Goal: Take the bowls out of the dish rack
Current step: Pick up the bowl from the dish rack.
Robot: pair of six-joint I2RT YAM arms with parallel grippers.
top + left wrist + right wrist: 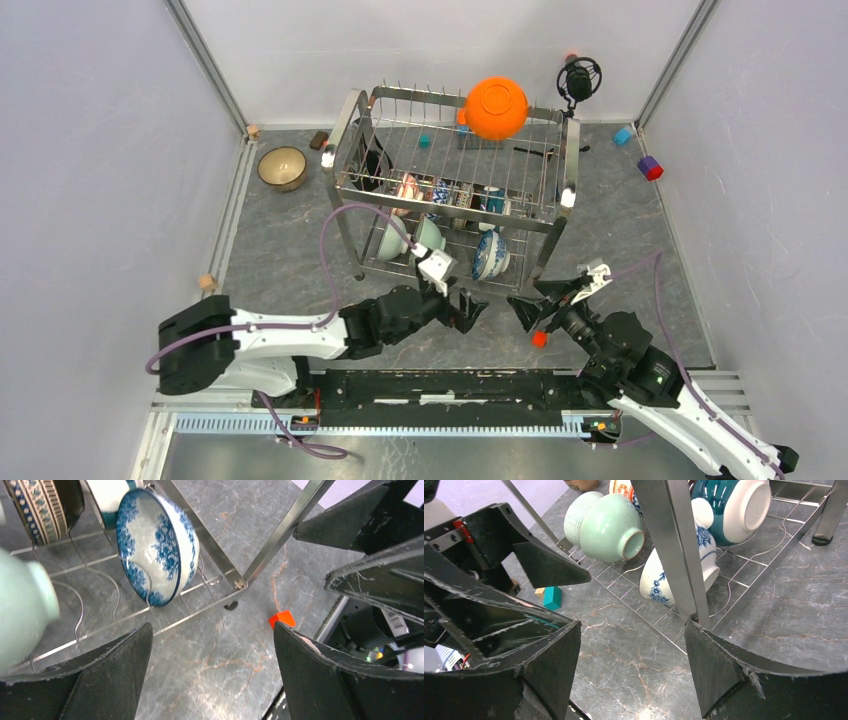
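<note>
The dish rack (pixel 345 140) occupies the upper centre of the top view. An orange bowl (pixel 496 108) sits on its top tier. A blue-and-white bowl (pixel 157 545) and a pale green bowl (pixel 606 527) stand on edge in the lower tier. A brown-gold bowl (pixel 282 167) rests on the table (pixel 280 260), upper left. The left gripper (pixel 212 635) and right gripper (pixel 631 630) hover just below the rack in the frame, fingers spread wide, holding nothing. Further bowls behind the upper wires are hard to count.

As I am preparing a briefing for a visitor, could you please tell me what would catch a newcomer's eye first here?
The bright orange bowl sits on the top tier of the steel dish rack, toward the back, a little right of centre. Below, a blue-and-white bowl stands on edge in the lower tier, with the open left fingers and right fingers poised just in front.
</note>
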